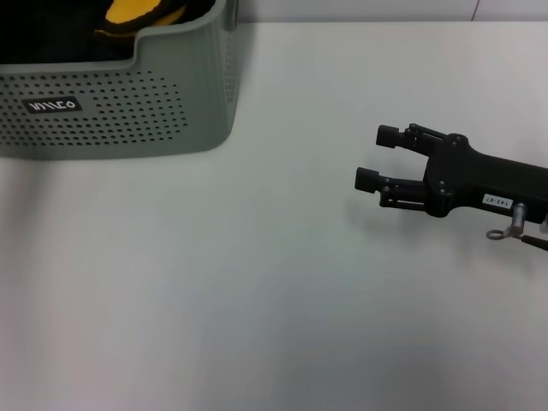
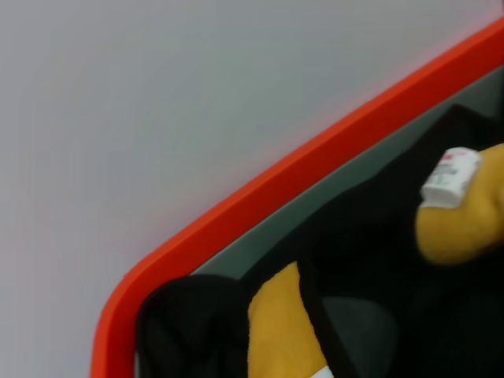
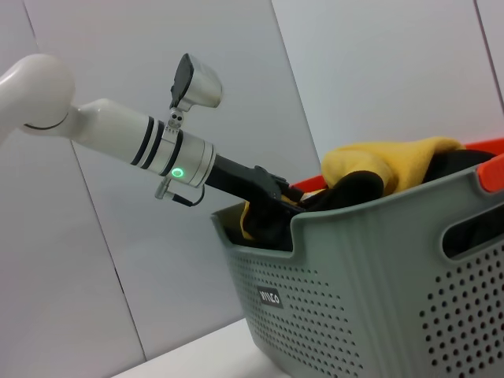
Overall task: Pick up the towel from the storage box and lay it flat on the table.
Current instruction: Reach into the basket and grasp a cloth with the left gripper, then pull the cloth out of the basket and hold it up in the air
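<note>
The storage box (image 1: 128, 111) stands at the table's (image 1: 257, 282) far left corner, with an orange inner rim (image 2: 276, 189). Inside it lies a dark cloth, the towel (image 3: 354, 185), bunched under and beside a yellow cloth (image 3: 386, 157). The right wrist view shows my left arm reaching down over the box's wall, with my left gripper (image 3: 290, 197) sunk into the dark cloth. In the left wrist view the dark towel (image 2: 370, 244) fills the box around yellow folds. My right gripper (image 1: 377, 157) hovers open over the table's right side, holding nothing.
The yellow cloth (image 1: 137, 13) with black edging and a white tag (image 2: 449, 177) shares the box. White tabletop spreads between the box and my right gripper. A grey panelled wall (image 3: 378, 63) stands behind the box.
</note>
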{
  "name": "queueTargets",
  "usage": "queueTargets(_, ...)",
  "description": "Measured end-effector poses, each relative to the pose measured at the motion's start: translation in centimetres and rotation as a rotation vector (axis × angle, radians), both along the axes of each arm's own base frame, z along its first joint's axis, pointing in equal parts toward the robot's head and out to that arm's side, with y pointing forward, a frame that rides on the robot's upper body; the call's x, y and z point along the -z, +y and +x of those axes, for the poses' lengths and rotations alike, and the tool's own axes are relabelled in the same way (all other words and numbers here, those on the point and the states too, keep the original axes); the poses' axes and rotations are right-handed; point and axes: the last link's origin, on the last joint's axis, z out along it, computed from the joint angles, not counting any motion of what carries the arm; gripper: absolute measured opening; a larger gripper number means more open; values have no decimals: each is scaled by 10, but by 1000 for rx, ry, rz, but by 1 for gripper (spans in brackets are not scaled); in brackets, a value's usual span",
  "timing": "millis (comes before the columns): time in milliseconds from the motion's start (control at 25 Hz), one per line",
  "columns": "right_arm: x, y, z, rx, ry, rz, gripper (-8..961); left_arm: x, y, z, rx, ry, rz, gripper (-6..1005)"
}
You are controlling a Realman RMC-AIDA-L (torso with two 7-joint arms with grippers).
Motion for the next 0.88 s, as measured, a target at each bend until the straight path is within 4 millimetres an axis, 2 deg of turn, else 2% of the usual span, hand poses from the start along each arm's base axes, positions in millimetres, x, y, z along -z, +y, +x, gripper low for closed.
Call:
queueTargets(120,0,-1,1,3,-1,-1,886,-2,-1,-2,-5,-5,8,790)
queueTargets(520,0,-1,1,5,2,-1,885,-8,-9,-2,-2,-1,27,445)
queueTargets(720,0,-1,1,6,5,0,885,-12,-15,7,27,1,60,261)
queueTargets(880,-1,-3,4,16,11,9,885,-18,-25,22,75,-4,106,121)
